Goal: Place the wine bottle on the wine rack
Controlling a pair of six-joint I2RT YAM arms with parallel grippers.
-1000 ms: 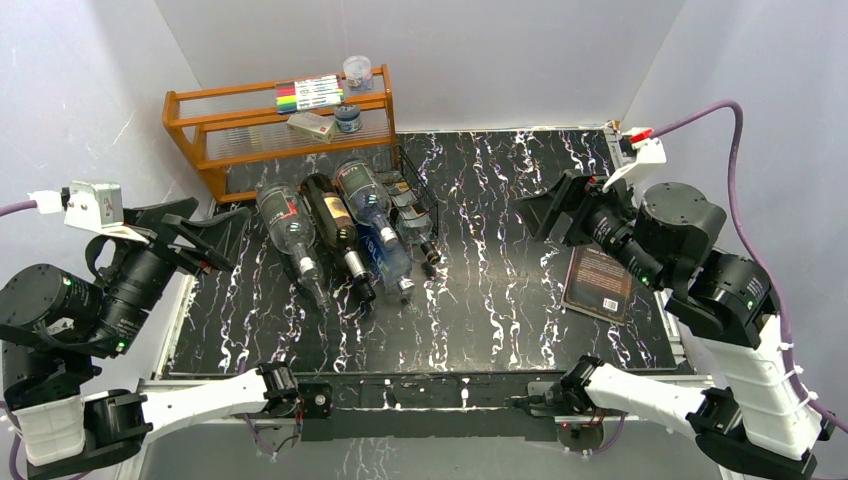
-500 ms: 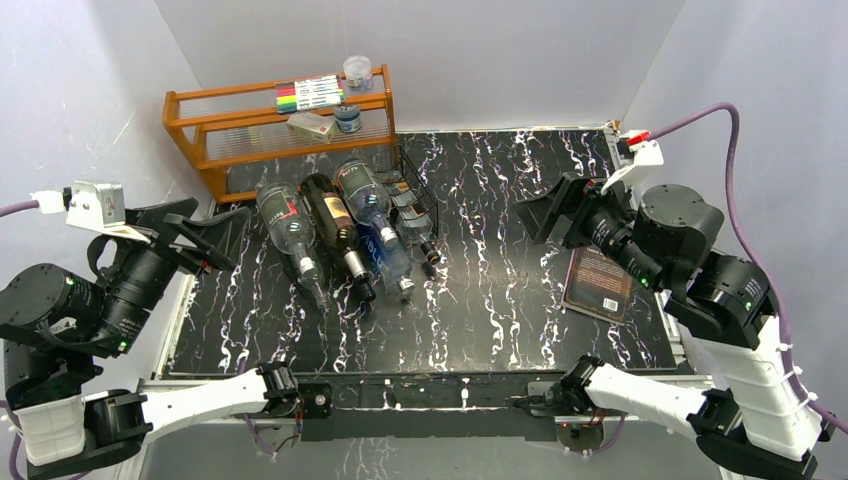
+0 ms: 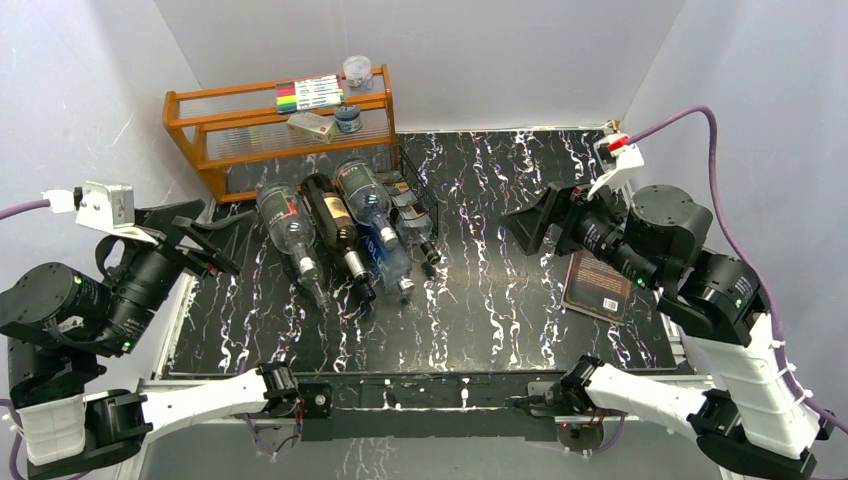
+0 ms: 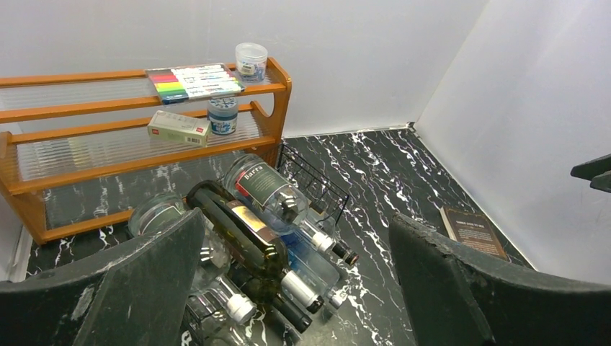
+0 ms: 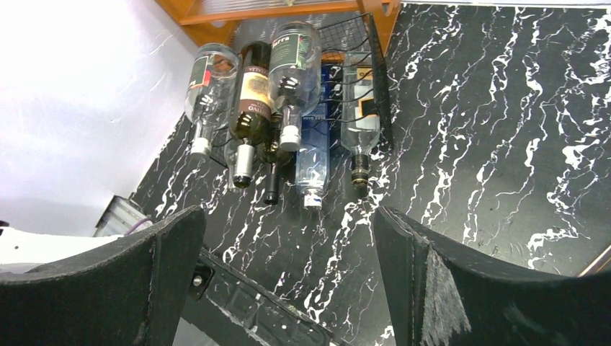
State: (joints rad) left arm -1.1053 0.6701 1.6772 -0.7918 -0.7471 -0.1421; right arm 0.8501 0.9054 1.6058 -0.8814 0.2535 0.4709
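On your left you see the left gripper [image 3: 215, 235] near the left edge of the black marbled table [image 3: 480, 300], with its jaws wide and nothing between them. Just to the right of it, not touching it, the dark green glass wine bottle with the cream label [image 3: 333, 222] lies on its side in the pile on the low black wire wine rack [image 3: 421, 198]. Its long axis runs from far left to near right. Its base points to the orange wooden shelf [image 3: 215, 135] and its neck points to the near edge. You can count seven bottles on the one rack (seven necks show in the right wrist view): four clear, two dark and one blue. Further right, well apart from the wine bottle, the right gripper [image 3: 545, 222] is also wide and holds nothing. Near it one dark book [image 3: 598, 283] lies flat on the table.
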